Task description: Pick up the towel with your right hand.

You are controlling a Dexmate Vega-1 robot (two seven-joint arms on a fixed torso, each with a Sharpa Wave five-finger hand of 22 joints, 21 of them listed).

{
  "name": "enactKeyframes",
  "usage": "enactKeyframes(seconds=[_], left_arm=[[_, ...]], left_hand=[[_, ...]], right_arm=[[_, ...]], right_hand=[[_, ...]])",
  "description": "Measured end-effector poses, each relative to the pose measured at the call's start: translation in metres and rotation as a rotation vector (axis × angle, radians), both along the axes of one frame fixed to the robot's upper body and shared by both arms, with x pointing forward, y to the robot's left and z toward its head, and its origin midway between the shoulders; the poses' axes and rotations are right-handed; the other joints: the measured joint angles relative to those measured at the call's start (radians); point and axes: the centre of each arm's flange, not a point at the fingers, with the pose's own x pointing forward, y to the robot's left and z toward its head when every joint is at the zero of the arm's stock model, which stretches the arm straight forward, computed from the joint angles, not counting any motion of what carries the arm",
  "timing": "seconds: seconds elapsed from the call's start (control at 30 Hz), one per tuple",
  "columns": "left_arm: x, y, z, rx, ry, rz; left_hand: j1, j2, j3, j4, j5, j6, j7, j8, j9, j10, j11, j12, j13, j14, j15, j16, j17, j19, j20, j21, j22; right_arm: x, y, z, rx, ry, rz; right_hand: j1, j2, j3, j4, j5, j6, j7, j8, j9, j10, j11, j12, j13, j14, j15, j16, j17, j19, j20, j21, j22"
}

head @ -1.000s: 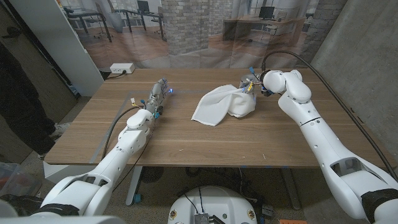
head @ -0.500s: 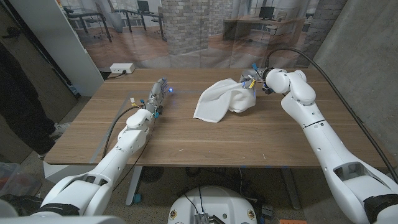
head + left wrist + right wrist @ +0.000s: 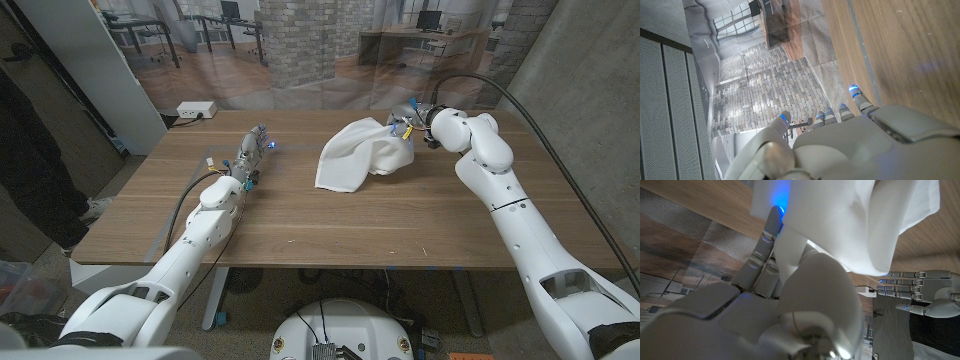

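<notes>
- The right robot hand (image 3: 407, 128) holds the white towel (image 3: 358, 155) bunched at its upper edge, at one o'clock on the worktop (image 3: 300, 215); the lower corner drapes onto the wood.
- Soft, light, limp cloth: a gathered fold looks the surest grip.
- The left robot hand (image 3: 252, 152), at eleven o'clock, holds nothing, fingers extended.
- No legible writing.

1 towel (image 3: 358, 158), 1 table (image 3: 300, 215), 2 hands.
</notes>
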Motion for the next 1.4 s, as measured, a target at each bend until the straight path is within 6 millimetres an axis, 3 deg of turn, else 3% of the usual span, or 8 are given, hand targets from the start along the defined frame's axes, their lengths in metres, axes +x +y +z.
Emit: enactKeyframes(seconds=[1.4], left_arm=[[-0.019,0.008,-0.007,-0.011,-0.019,0.001]], left_hand=[[0.0,0.0,0.004,-0.004,0.0,0.0,0.0,0.0,0.0,0.0,0.0,0.0,-0.002,0.0,0.0,0.0,0.0,0.0,0.0,-0.008,0.0]], right_arm=[[-0.046,-0.006,0.016,0.035,-0.239,0.03]], right_hand=[[0.015,-0.006,-0.018,0.004,0.003,0.016,0.002,-0.016,0.015,0.006,-0.006,0.0,0.0,0.002,-0.002,-0.032,0.019,-0.036,0.014,0.081,0.004]])
